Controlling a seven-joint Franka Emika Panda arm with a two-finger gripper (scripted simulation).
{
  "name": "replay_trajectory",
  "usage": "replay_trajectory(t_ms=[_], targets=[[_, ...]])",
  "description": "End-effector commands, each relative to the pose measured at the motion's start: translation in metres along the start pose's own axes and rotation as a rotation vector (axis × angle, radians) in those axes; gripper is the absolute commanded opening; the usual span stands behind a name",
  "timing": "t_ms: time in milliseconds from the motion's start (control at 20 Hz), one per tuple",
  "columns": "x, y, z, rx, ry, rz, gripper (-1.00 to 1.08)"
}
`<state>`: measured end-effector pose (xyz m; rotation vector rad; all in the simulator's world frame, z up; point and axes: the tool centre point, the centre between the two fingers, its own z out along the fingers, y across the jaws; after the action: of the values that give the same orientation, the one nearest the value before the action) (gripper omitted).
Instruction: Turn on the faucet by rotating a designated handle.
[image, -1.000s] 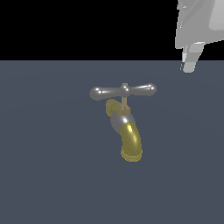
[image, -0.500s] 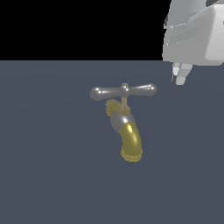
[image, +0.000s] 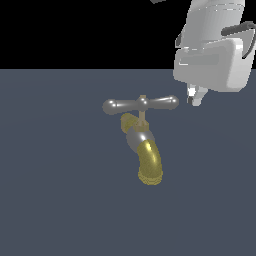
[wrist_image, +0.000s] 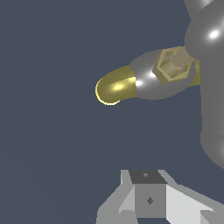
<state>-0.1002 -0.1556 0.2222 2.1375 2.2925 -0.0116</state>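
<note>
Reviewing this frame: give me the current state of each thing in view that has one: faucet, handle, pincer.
faucet: standing on the dark surface, spout curving downward, no water visible.
handle: crossbar level across the exterior view, on its brass stem, untouched.
pincer: off the handle's bulb on the exterior view's right, not in contact, holding nothing; whether its fingers are open or shut cannot be told.

Evenly, flatly lit renders with no cast shadows on the dull slate tabletop (image: 50, 200), small white glints on the handle (image: 141, 104) and faucet (image: 144, 150), sharp throughout though coarse and jagged at edges, flat black above the tabletop in the exterior view.
</note>
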Motion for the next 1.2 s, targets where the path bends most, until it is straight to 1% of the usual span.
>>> replay_trajectory(t_ms=[0, 550, 1150], targets=[[0.001, 0.006, 0.006, -0.001, 0.002, -0.042, -1.00], [0.006, 0.022, 0.023, -0.002, 0.009, -0.156, -1.00], [0.007, 0.024, 0.025, -0.001, 0.010, -0.170, -1.00]])
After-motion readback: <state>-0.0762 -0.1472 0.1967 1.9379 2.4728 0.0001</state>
